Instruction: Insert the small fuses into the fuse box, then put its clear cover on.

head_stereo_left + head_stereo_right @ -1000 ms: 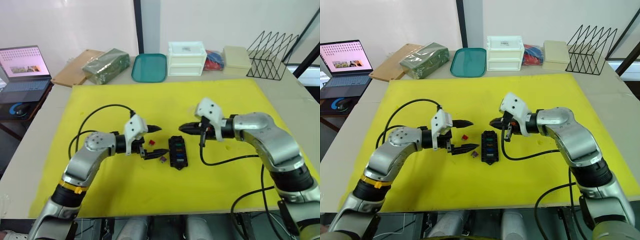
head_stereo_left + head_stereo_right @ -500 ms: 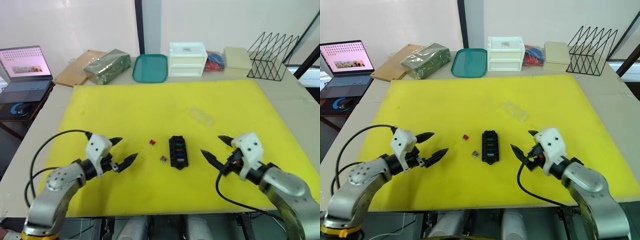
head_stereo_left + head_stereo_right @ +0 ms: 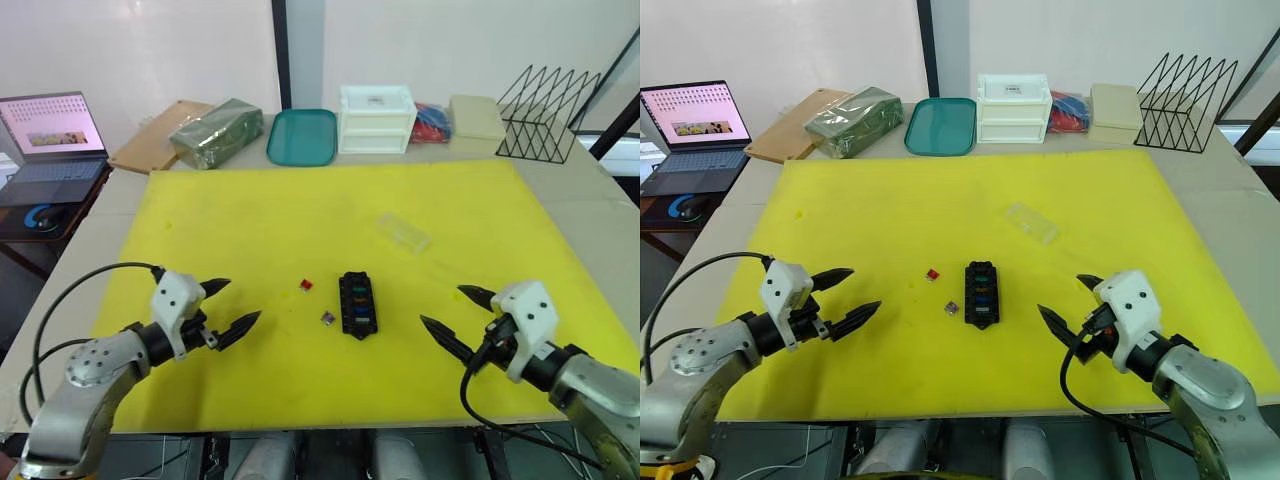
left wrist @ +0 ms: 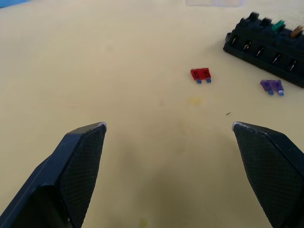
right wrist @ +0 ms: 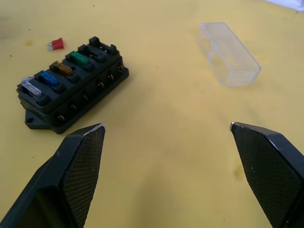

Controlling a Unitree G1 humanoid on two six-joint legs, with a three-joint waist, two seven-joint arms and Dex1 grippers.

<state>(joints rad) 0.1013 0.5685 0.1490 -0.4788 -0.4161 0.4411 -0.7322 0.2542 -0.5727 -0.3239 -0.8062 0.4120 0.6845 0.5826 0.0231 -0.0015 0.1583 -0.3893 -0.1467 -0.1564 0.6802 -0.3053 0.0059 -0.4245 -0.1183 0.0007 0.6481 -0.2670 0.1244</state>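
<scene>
From the head camera, the small black rectangular plastic fuse box (image 3: 357, 304) lies near the middle of the yellow foam mat (image 3: 250, 220), its long axis running away from the robot toward the far edge of the table. Coloured fuses sit in one row of its slots. A tiny red blade fuse (image 3: 305, 285) and a tiny purple blade fuse (image 3: 327, 318) lie loose on the mat just to the box's left. The transparent rectangular plastic cover (image 3: 402, 232) rests farther back and to the right, turned diagonally, well apart from the box. The left gripper (image 3: 224, 307) hovers low at the left with its fingers spread and empty; the right gripper (image 3: 458, 318) hovers at the right, likewise spread and empty.

In the left wrist view, the red and purple fuses lie flat with their prongs showing, beside the box's side wall.

In the right wrist view, green, amber, blue and grey fuses (image 5: 51, 76) stand seated in a line along the box's length, and the clear cover lies hollow side down beyond it.
</scene>
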